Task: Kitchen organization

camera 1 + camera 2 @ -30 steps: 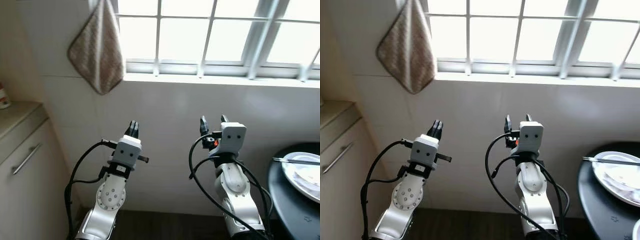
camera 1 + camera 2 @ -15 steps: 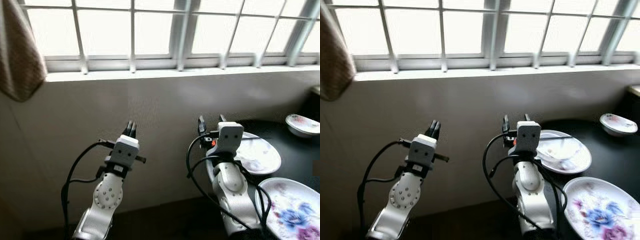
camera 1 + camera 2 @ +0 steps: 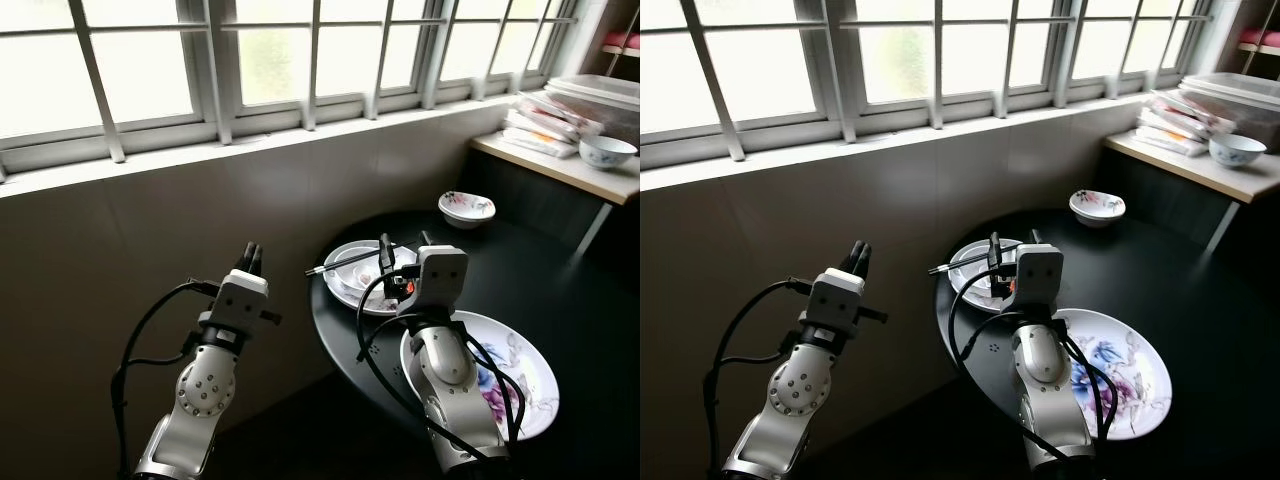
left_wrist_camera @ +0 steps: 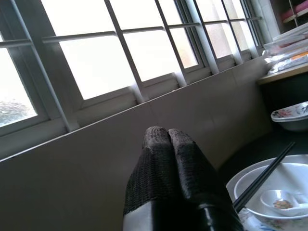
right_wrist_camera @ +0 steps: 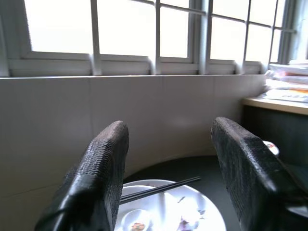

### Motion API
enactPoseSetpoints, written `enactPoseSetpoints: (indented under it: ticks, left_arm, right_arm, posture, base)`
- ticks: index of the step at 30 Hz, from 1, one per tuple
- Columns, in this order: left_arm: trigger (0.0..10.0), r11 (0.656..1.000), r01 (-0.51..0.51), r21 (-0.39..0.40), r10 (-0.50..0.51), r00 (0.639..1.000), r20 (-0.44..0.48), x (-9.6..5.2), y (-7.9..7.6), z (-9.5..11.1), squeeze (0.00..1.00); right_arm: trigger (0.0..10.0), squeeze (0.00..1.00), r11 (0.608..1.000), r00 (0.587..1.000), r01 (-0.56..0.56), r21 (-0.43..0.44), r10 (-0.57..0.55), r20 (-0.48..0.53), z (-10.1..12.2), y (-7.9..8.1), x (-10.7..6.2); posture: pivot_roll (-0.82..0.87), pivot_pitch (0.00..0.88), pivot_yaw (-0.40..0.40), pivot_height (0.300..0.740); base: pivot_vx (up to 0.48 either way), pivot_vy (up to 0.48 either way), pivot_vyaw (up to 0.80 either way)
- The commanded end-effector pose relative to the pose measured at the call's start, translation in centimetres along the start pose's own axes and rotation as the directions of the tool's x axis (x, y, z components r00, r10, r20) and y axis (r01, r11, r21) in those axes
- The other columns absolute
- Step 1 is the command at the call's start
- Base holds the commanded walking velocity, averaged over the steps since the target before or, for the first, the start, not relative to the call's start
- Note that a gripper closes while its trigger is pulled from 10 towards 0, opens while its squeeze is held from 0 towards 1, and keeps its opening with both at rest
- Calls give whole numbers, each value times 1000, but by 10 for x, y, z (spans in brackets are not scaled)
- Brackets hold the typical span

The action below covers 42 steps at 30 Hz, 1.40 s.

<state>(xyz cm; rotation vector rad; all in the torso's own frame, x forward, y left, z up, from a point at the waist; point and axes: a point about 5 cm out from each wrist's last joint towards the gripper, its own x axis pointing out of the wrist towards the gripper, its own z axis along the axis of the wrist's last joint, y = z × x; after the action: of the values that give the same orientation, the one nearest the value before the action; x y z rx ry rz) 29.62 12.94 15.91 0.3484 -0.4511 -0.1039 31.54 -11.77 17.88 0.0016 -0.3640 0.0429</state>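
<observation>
A round black table (image 3: 545, 268) stands ahead on the right. On it lies a white plate (image 3: 340, 287) with a bowl, a spoon and black chopsticks (image 3: 335, 265) across it. A large floral plate (image 3: 522, 378) lies nearer, and a small floral bowl (image 3: 466, 208) sits further back. My right gripper (image 3: 402, 243) is raised above the table's near edge, open and holding nothing; in its wrist view the chopsticks (image 5: 159, 188) lie beyond the fingers (image 5: 103, 159). To the left of the table, my left gripper (image 3: 250, 252) is held up in front of the wall, shut and empty, with its fingertips (image 4: 166, 139) pressed together.
A tiled wall (image 3: 150, 230) under a long barred window (image 3: 260, 60) runs across the back. At the far right, a light shelf (image 3: 560, 165) carries stacked containers (image 3: 600, 95) and a patterned bowl (image 3: 607, 151). Dark floor (image 3: 290, 430) lies between the wall and the table.
The camera has swung right: the hanging towel and cabinet have left the picture, and the black table with its dishes has come in. Both grippers kept their poses.
</observation>
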Motion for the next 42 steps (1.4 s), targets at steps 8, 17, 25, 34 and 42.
enactPoseSetpoints:
  ticks: [8,17,25,34,42]
  left_arm:
    - [10000,1000,13,-3,-13,1000,7,1,-2,1,0]
    - [10000,1000,20,2,-20,1000,1,1,-5,1,0]
    - [10000,1000,20,3,-20,1000,1,0,-4,0,0]
    - [10000,1000,23,5,-23,1000,0,0,-5,0,0]
    - [10000,1000,22,10,-22,1000,-12,-1,-4,-2,0]
  right_arm:
    - [10000,0,1000,1000,18,-2,-18,-9,-1,-3,0]
    - [10000,0,1000,1000,19,0,-19,-21,-4,-3,0]
    - [10000,0,1000,999,26,8,-25,-37,-7,-4,0]
    - [10000,0,999,994,44,11,-43,-103,-17,-7,-3]
    - [10000,0,977,951,160,139,-115,-287,-43,-20,-8]
  posture:
    - [25,0,1,740]
    - [25,0,-2,740]
    - [25,0,-1,740]
    - [23,0,3,740]
    - [24,0,2,740]
  base:
    - [0,0,-800]
    - [0,0,-800]
    - [0,0,-800]
    - [0,0,-690]
    - [0,0,0]
